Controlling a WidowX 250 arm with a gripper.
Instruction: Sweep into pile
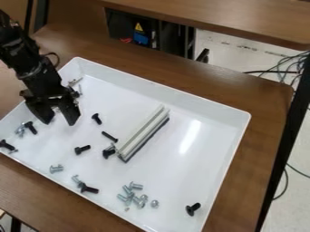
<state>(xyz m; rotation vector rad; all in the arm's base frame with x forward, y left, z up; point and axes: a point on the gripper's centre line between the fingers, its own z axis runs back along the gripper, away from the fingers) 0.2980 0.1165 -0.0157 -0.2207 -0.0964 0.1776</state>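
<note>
Our brown surface (269, 97) carries a white tray (181, 96). Nearest us lie loose silver screws (138, 201), with a black screw (192, 209) to their right; we'd nudge these together gently. Beyond, the metal bar (142, 131) lies mid-tray, a likely sweeper if we grip it squarely and keep it low. Far left, our tool (59, 122) hangs with fingers spread.

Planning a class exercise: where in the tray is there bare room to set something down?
Between the metal bar and tray's right wall, above the lone black screw. Crowded: the silver screw cluster and left side.
</note>
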